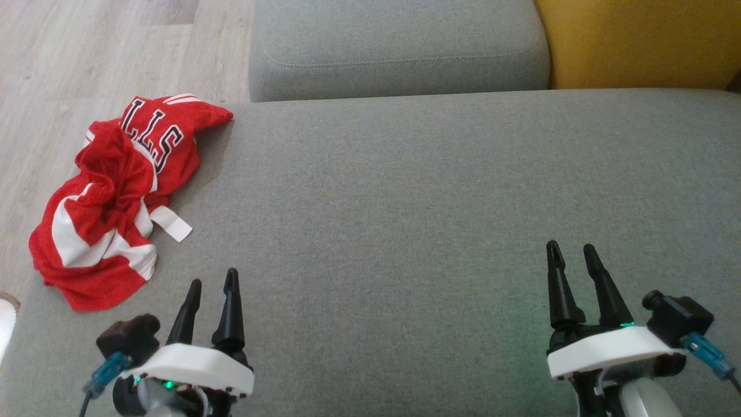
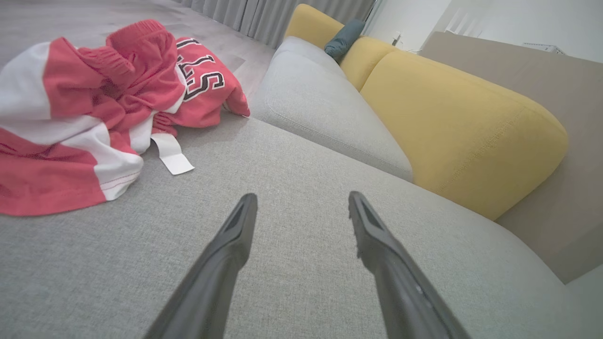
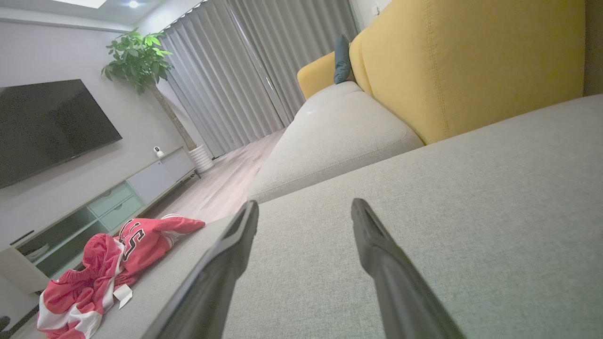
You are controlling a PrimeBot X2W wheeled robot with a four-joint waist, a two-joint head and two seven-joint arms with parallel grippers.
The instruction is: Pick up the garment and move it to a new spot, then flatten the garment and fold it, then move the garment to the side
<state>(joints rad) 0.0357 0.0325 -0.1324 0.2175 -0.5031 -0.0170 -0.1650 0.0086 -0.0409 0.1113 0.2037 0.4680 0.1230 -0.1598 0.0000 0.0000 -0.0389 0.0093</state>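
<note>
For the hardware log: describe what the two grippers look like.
Left gripper and right gripper match: two long, tapered black fingers rising from a white shell with a small green light. A black wrist camera sits on each outer side, with a teal cable plug.

Left pincer (image 1: 213,276), right pincer (image 1: 571,245): 2 black fingers (image 1: 230,313) each (white housings (image 1: 191,365)).

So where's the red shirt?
The red-and-white mesh jersey lies far left on the grey fabric sofa seat in head view, ahead of the left pincer.
</note>
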